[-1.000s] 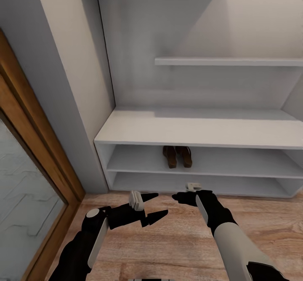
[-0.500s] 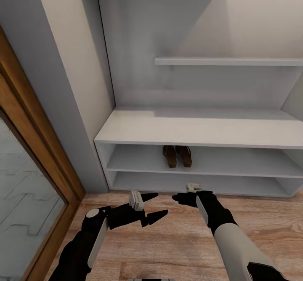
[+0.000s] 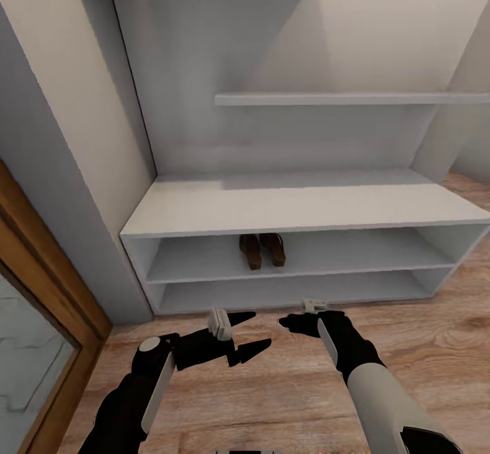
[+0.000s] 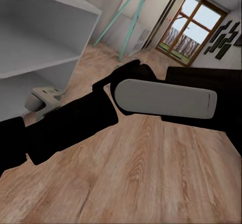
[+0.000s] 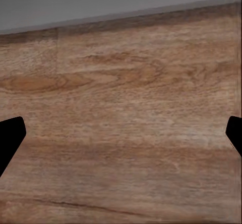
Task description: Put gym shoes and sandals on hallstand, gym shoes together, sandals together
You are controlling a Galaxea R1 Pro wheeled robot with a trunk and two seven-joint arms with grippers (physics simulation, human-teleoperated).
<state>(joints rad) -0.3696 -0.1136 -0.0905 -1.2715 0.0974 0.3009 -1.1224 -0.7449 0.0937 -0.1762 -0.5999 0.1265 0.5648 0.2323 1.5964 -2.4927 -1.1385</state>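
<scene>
The two dark brown sandals (image 3: 262, 250) stand side by side on the upper cubby shelf of the light-grey hallstand (image 3: 299, 205), toes toward the back. Both arms are held low over the corridor floor (image 3: 286, 399) in front of the rack. My left gripper (image 3: 253, 333) is open and empty. Facing it, my right gripper (image 3: 289, 320) is also open, and the right wrist view looks between its spread fingertips (image 5: 10, 136) at bare planks. The gym shoes are out of view.
A wood-framed glass panel (image 3: 34, 304) and a grey wall corner stand close at the left. Floor opens past the rack's right end (image 3: 469, 284). The left wrist view looks across my right arm (image 4: 161, 98) to a slanted teal-framed stand (image 4: 132, 22) and a glazed door (image 4: 189, 27).
The whole head view has shifted, with the rack and wall sliding left in the picture and the rack's right end coming into sight: the camera turned right. Arms and sandals keep their places.
</scene>
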